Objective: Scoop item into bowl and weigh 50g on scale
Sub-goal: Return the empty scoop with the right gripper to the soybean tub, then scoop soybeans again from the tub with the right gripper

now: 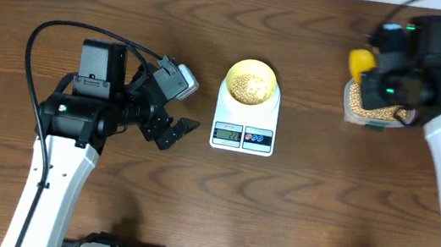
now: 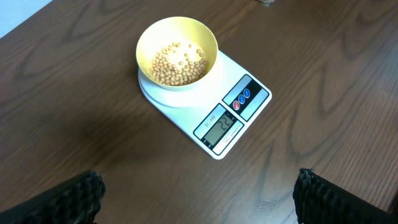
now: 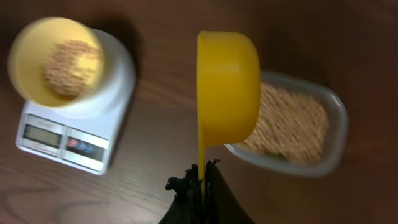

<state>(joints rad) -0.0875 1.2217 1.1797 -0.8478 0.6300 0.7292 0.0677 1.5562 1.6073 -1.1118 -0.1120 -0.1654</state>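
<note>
A pale-yellow bowl (image 1: pixel 250 82) (image 2: pixel 177 53) (image 3: pixel 55 60) with a layer of tan beans (image 2: pixel 178 65) stands on the white scale (image 1: pixel 244 128) (image 2: pixel 233 115) (image 3: pixel 65 143), whose display is lit. My left gripper (image 1: pixel 175 131) (image 2: pixel 199 196) hangs open over bare table just left of the scale. At the far right, my right gripper (image 1: pixel 372 75) (image 3: pixel 202 180) is shut on the handle of a bright yellow scoop (image 1: pixel 361 62) (image 3: pixel 227 87). The scoop is turned on its side above the left end of a clear tub (image 1: pixel 372 109) (image 3: pixel 295 124) full of beans.
The dark wooden table (image 1: pixel 294 210) carries only these things. A black cable (image 1: pixel 53 33) loops above the left arm. Both white arm bases rise from the table's near edge.
</note>
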